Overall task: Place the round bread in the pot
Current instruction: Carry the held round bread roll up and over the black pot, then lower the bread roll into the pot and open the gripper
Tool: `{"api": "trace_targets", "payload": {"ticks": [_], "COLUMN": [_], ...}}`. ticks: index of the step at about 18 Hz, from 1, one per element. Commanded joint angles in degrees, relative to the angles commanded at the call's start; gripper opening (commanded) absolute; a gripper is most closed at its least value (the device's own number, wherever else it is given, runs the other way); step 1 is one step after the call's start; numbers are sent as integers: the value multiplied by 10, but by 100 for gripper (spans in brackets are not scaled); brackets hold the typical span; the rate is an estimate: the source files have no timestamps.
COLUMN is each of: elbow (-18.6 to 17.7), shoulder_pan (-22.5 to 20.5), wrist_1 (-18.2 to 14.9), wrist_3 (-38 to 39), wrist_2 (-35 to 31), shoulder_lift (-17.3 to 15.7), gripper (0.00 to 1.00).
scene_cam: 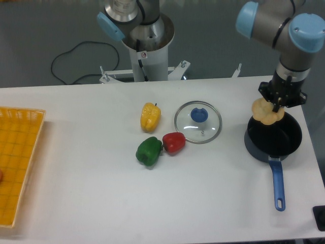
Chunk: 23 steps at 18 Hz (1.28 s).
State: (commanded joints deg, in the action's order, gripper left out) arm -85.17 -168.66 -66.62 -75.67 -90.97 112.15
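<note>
The hand (277,108) grips the pale golden lumpy round bread (267,111), hanging over the far-left rim of the black shallow pot with the long blue handle (273,137). Released here, the bun could strike that rim and roll out towards the round glass lid with a blue knob (198,121). Beyond the pot the white surface (91,193) ends close by, while the pot's middle lies open.

My table (91,203) is white, and on it sit a yellow pepper (150,116), a green pepper (149,151) touching a red pepper (174,142), and a glass lid (198,122) just beside the red one. The pot (274,138) rests near the right edge, its blue handle toward the front. A yellow tray (18,162) lies at the left edge
</note>
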Motion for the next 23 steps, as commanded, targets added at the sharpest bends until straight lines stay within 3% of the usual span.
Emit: {"api": "trace_targets", "payload": {"ticks": [8, 12, 16, 17, 19, 23], "elbow": [52, 53, 47, 45, 39, 33], "shoulder_pan": [-11, -3, 11, 14, 15, 16], "wrist_1": [0, 23, 25, 32, 49, 57], "wrist_3": [0, 7, 29, 34, 33, 31], "wrist_2": [2, 1, 1, 0, 0, 0], "shoulder_lift": [27, 45, 51, 51, 51, 47], "gripper": [0, 0, 0, 8, 44, 76]}}
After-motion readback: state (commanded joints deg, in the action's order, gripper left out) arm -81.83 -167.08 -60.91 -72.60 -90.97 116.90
